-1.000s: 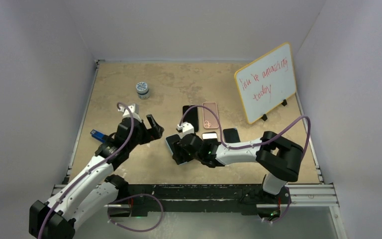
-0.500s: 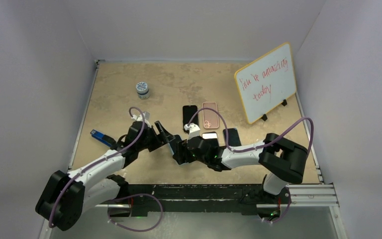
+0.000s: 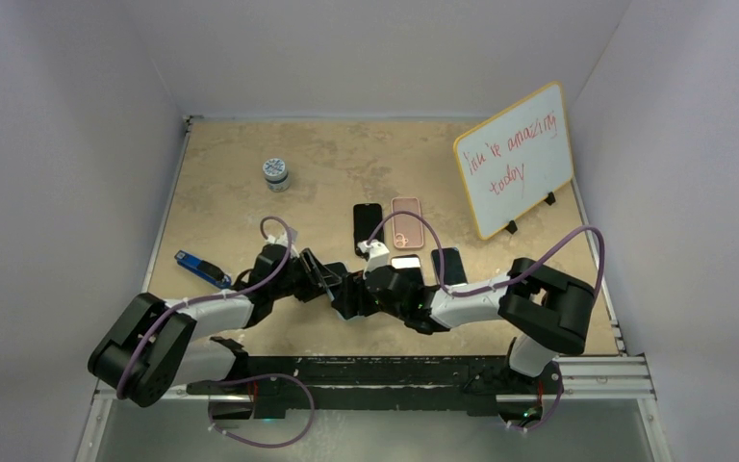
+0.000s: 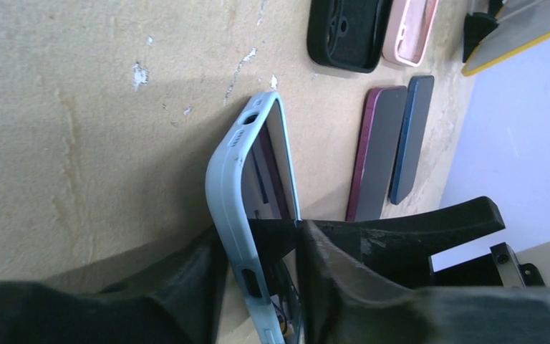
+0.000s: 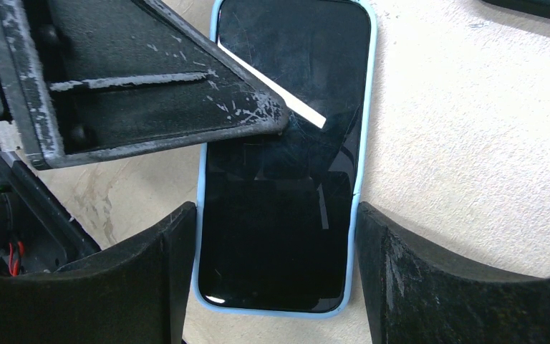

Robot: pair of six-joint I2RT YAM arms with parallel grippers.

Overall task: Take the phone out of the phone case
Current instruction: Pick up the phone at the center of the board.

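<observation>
Up top, the left gripper (image 3: 323, 281) and right gripper (image 3: 346, 295) meet by the table's (image 3: 241, 144) near edge. The right wrist view shows the phone (image 5: 279, 258) inside its blue phone case (image 4: 230, 190), squeezed at both long sides. The left wrist view shows the left gripper closing around one edge.

Top cam sits high and back at the near edge, looking down over the whole table (image 3: 250, 164) — farthest out. Left wrist cam is low, skimming the surface, nearly edge-on to the light-blue phone case (image 4: 230, 186). Right wrist cam stares straight down at its front — super close. All three share that spot.
</observation>
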